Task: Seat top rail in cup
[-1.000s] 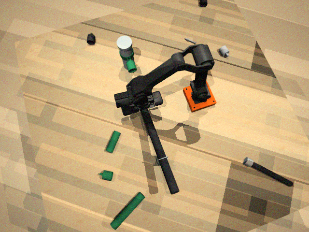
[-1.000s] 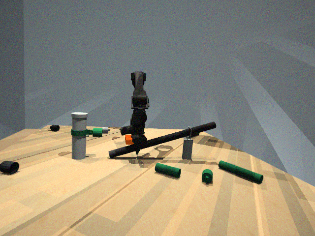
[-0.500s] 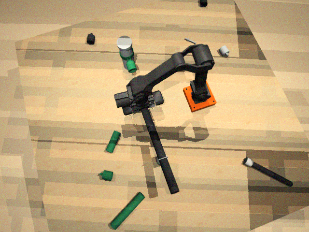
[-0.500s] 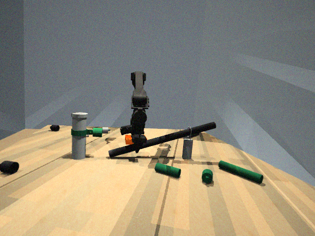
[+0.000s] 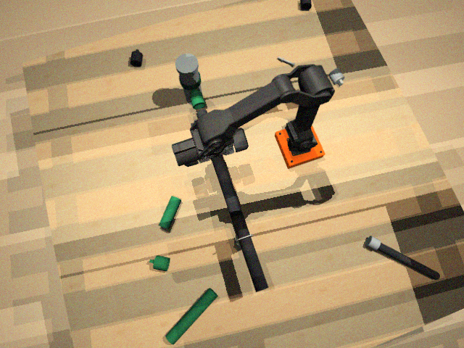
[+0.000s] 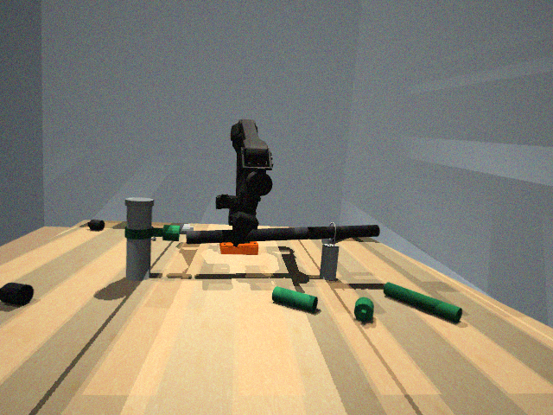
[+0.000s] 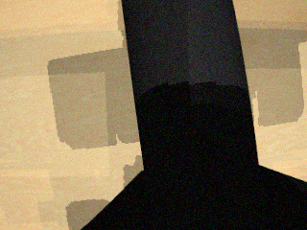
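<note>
My gripper (image 5: 216,149) (image 6: 236,237) (image 7: 192,174) is shut on the black rail (image 5: 254,267) (image 6: 285,233) (image 7: 187,53) near its cut end. The rail is nearly level, its far end slightly higher, and runs through the wire loop (image 5: 245,237) on the short post (image 6: 329,263). The green end cup (image 5: 198,101) (image 6: 171,232) hangs on the brace band (image 6: 132,233), on the upper part of the big grey post (image 5: 186,63) (image 6: 137,258). In the exterior view the cut end is just outside the cup's mouth and slightly lower. The wrist view does not show the cup.
Green tubes (image 5: 170,212) (image 5: 191,316) (image 6: 295,299) (image 6: 422,302) and a green cup-like piece (image 5: 161,262) (image 6: 364,309) lie on the table. A black cap (image 5: 136,59) (image 6: 16,293) lies beyond the big post. A black rod with a grey end (image 5: 408,260) lies at the right.
</note>
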`<state>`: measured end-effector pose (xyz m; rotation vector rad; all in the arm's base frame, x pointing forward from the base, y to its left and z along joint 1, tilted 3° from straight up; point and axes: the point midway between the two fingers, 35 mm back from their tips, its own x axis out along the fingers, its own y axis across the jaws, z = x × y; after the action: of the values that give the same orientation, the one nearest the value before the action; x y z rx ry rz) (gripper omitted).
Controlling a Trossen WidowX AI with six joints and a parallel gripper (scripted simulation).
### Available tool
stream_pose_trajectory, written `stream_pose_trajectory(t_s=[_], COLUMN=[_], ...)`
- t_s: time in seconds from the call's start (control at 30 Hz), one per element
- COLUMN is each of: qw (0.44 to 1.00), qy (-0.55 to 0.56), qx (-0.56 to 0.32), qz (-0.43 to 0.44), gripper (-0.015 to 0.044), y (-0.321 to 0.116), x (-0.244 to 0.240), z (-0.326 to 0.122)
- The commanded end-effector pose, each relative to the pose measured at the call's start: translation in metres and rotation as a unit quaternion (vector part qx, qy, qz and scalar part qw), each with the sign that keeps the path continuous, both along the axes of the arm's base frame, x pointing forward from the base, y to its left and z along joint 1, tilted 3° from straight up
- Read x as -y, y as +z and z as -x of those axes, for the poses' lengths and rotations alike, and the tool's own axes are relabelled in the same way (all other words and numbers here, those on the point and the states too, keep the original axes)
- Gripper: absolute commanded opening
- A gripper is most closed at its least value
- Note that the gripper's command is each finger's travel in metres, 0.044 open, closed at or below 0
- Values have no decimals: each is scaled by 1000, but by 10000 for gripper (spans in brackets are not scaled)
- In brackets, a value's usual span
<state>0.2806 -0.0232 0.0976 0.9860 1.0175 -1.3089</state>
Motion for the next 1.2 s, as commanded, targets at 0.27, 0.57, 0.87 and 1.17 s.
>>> stream_pose_trajectory(t_s=[0.27, 0.57, 0.87, 1.17], qw=[1000, 1000, 1000, 1000], qy=[-2, -2, -2, -2], qx=[0, 0, 0, 0], qz=[2, 2, 2, 3], gripper=[0, 0, 0, 0], y=[2, 4, 10, 14], x=[0, 1, 3, 4], z=[1, 0, -5, -8])
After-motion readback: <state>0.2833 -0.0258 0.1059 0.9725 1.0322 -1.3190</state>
